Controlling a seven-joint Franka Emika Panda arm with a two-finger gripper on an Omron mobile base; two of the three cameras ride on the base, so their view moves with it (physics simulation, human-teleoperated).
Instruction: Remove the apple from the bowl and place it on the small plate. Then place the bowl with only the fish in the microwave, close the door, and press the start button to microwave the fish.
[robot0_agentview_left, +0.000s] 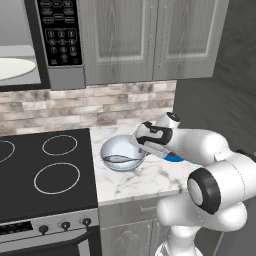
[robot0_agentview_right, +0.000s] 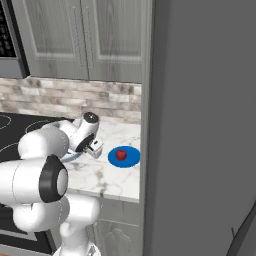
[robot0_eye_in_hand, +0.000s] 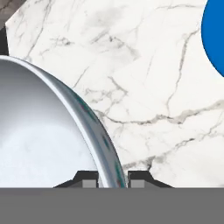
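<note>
The white-bluish bowl (robot0_agentview_left: 116, 148) sits on the marble counter just right of the stove, with the slim grey fish (robot0_agentview_left: 121, 159) lying inside it. My gripper (robot0_agentview_left: 141, 150) reaches down at the bowl's right side. In the hand view the gripper (robot0_eye_in_hand: 111, 179) has one fingertip on each side of the bowl (robot0_eye_in_hand: 43, 144) rim, shut on it. The red apple (robot0_agentview_right: 120, 155) rests on the small blue plate (robot0_agentview_right: 132, 160), right of the bowl; the plate (robot0_eye_in_hand: 215, 35) edge also appears from the hand. The microwave (robot0_agentview_left: 60, 35) hangs at upper left, its cavity open; the door is out of view.
A black stove (robot0_agentview_left: 45, 170) with ring burners fills the left. Grey cabinets (robot0_agentview_left: 150, 40) hang over the counter. A tall grey panel (robot0_agentview_right: 200, 125) closes the counter on the right, just past the plate. The white turntable (robot0_agentview_left: 12, 67) lies inside the microwave.
</note>
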